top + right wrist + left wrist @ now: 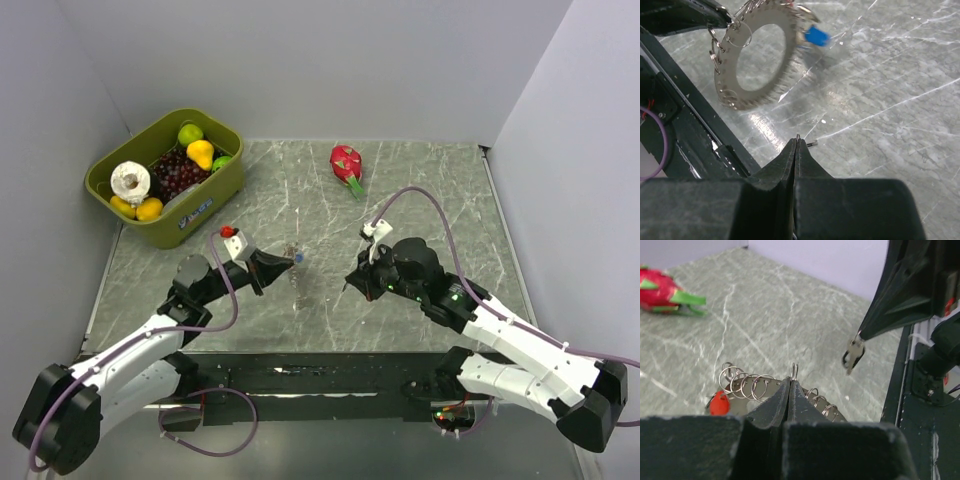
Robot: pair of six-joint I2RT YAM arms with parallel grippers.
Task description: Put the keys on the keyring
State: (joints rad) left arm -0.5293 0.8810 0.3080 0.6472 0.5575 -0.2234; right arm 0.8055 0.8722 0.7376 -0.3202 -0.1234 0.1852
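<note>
— What do we see at the left jaws?

— They are pressed fully together and pinch the keyring (755, 96) by one of the small wire loops (745, 382) strung along its rim. The top of that loop pokes out just above the tips.

— And the right jaws?

— Closed just as tightly. From the left wrist we can see a small silvery key (854, 354) dangling from their tips. From their own camera only a sliver of metal shows at the point.

— Where does the keyring sit?

— It is between the two arms, on the left arm's side and tilted. We think it hangs well above the tabletop (420, 200), but none of our angles makes that certain. A red-headed key (718, 402) lies against the side facing the left arm and a blue-headed key (816, 36) against the side facing the right arm.

— Is the held key touching the keyring?

— No. It hangs apart from it, off to the right, with bare tabletop showing between them.

— What lies further out?

— A dragon fruit (346, 163) rests towards the far edge, beyond the jaws. A green bin (215, 200) holding fruit sits at the far left corner, well apart from both arms.
</note>
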